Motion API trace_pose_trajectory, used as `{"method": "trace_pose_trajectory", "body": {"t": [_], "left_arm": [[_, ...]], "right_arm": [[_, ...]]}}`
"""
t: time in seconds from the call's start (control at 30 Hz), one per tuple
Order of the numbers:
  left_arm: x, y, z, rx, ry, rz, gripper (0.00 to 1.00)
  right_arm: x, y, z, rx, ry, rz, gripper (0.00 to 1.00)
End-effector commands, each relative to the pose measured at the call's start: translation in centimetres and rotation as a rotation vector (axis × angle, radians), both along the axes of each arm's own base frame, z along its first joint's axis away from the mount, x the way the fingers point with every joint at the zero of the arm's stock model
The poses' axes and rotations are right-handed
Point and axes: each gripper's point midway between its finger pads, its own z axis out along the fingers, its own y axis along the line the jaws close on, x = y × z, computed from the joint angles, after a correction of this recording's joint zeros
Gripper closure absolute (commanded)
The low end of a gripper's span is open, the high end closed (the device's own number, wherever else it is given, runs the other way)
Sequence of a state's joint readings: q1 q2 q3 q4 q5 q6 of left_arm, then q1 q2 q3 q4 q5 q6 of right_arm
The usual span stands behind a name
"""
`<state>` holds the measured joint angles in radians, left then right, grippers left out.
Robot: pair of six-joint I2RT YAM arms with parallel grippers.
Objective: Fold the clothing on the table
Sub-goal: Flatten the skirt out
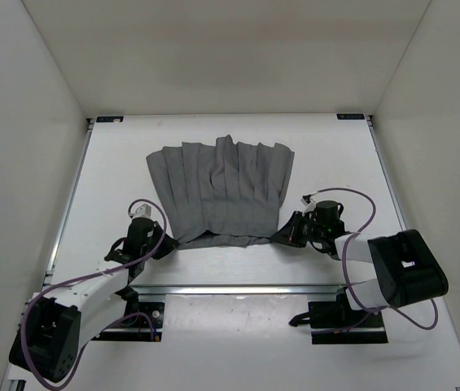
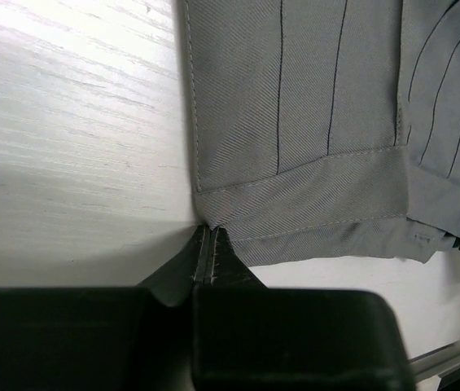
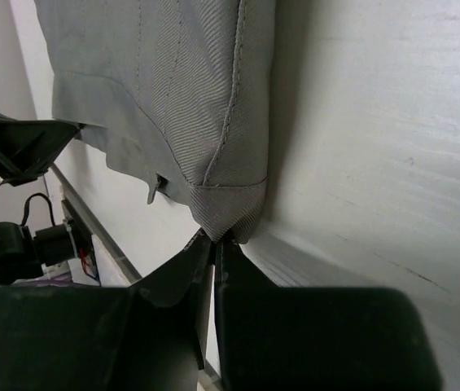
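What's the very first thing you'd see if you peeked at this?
A grey pleated skirt lies spread flat in the middle of the white table. At its near edge, the left end effector pinches one corner and the right end effector pinches the other.

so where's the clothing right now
In the top view the clothing lies centred on the table, near corners pinched by the left gripper and right gripper.

Bright, even light; glare on table (image 2: 50, 98); soft shadow beside clothing (image 2: 295, 122) edge.
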<state>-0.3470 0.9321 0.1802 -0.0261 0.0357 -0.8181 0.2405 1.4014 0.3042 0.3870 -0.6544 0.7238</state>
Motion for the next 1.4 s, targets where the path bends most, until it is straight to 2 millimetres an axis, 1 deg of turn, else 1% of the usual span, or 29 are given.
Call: {"method": "trace_pose_trajectory", "body": {"t": [0.0, 0.03, 0.07, 0.1, 0.17, 0.23, 0.27, 0.33, 0.37, 0.4, 0.43, 0.47, 0.5, 0.53, 0.57, 0.6, 0.73, 0.77, 0.83, 0.9, 0.93, 0.97, 1.1, 1.17, 1.23, 1.27, 1.3, 1.33, 1.37], "left_arm": [[-0.4, 1.0, -0.4, 0.029, 0.014, 0.018, 1.00], [-0.4, 1.5, -0.4, 0.034, 0.018, 0.037, 1.00], [-0.3, 1.3, 0.0, 0.026, 0.005, 0.028, 1.00], [-0.5, 1.6, -0.1, 0.035, 0.011, 0.037, 1.00], [-0.7, 2.2, 0.1, 0.048, 0.019, 0.059, 1.00], [-0.6, 2.3, 1.0, 0.040, 0.006, 0.067, 1.00], [-0.7, 2.3, 1.2, 0.035, 0.007, 0.075, 1.00], [-0.9, 2.0, 2.5, 0.016, -0.025, 0.067, 1.00], [-0.9, 1.8, 3.1, 0.004, -0.035, 0.068, 1.00], [-0.8, 1.3, 4.4, -0.027, -0.074, 0.062, 1.00], [-0.6, 1.1, 5.8, -0.048, -0.114, 0.062, 1.00], [-0.7, 1.3, 6.1, -0.049, -0.116, 0.072, 1.00], [-0.4, 1.5, 7.0, -0.053, -0.142, 0.077, 1.00], [-0.5, 1.7, 6.8, -0.055, -0.125, 0.076, 1.00], [-0.6, 1.7, 7.1, -0.060, -0.121, 0.064, 1.00], [-0.8, 1.6, 6.7, -0.052, -0.103, 0.051, 1.00], [-1.9, 1.0, 4.3, -0.038, -0.045, 0.025, 1.00], [-2.0, 1.1, 4.2, -0.034, -0.045, 0.033, 1.00], [-2.1, 1.9, 3.6, -0.023, -0.045, 0.061, 1.00], [-2.2, 2.2, 3.7, -0.043, -0.045, 0.068, 1.00], [-2.2, 2.2, 4.0, -0.051, -0.052, 0.056, 1.00], [-2.3, 2.1, 4.1, -0.055, -0.051, 0.054, 1.00], [-2.8, 0.6, 4.6, -0.071, -0.049, 0.002, 1.00], [-2.6, 0.4, 4.9, -0.085, -0.054, 0.009, 1.00], [-1.9, 0.0, 5.9, -0.123, -0.071, 0.006, 1.00], [-1.0, 0.6, 6.5, -0.115, -0.081, 0.033, 1.00], [0.0, 0.9, 7.5, -0.122, -0.110, 0.049, 1.00], [1.3, 0.8, 8.8, -0.110, -0.126, 0.043, 1.00], [2.8, 0.7, 10.5, -0.092, -0.140, 0.035, 1.00]], "right_arm": [[0.3, 0.5, 1.1, 0.063, -0.035, 0.002, 1.00], [0.4, 0.5, 1.3, 0.070, -0.038, -0.001, 1.00], [0.0, 0.5, 1.1, 0.064, -0.024, 0.009, 1.00], [-0.1, 0.4, 1.3, 0.071, -0.019, 0.009, 1.00], [-1.4, -0.1, 0.7, 0.049, 0.044, 0.017, 0.99], [-1.7, -0.3, 1.6, 0.037, 0.025, 0.025, 1.00], [-2.3, -0.4, 1.3, 0.021, 0.057, 0.033, 1.00], [-2.8, -0.5, 2.9, 0.028, 0.024, 0.048, 1.00], [-3.3, -0.5, 3.2, 0.024, 0.024, 0.057, 1.00], [-3.2, -0.6, 4.3, 0.012, -0.008, 0.049, 1.00], [-2.3, -0.6, 6.0, 0.007, -0.090, 0.033, 1.00], [-2.4, -0.9, 6.7, -0.013, -0.096, 0.028, 1.00], [-2.6, -1.1, 6.8, -0.021, -0.083, 0.026, 1.00], [-2.2, -1.4, 7.6, -0.018, -0.102, 0.018, 1.00], [-2.3, -1.6, 7.5, -0.013, -0.088, 0.015, 1.00], [-2.6, -1.5, 7.3, -0.006, -0.077, 0.031, 1.00], [-4.1, -1.0, 4.7, -0.051, 0.009, 0.064, 1.00], [-4.4, -1.1, 3.9, -0.073, 0.027, 0.066, 1.00], [-4.7, -1.7, 3.2, -0.081, 0.058, 0.045, 1.00], [-5.0, -1.7, 3.4, -0.069, 0.074, 0.062, 1.00], [-5.5, -2.0, 3.0, -0.084, 0.106, 0.069, 1.00], [-5.6, -1.9, 3.3, -0.087, 0.101, 0.083, 1.00], [-6.8, -1.2, 3.4, -0.077, 0.120, 0.118, 1.00], [-6.6, -1.0, 3.6, -0.055, 0.106, 0.118, 1.00], [-5.1, -1.2, 4.9, -0.027, 0.067, 0.098, 1.00], [-4.7, -1.2, 5.1, -0.020, 0.059, 0.107, 1.00], [-2.9, -1.4, 6.3, -0.018, 0.025, 0.100, 0.99], [-0.7, -1.6, 8.1, -0.021, -0.045, 0.095, 1.00], [0.4, -2.0, 8.5, -0.040, -0.055, 0.083, 1.00]]}}
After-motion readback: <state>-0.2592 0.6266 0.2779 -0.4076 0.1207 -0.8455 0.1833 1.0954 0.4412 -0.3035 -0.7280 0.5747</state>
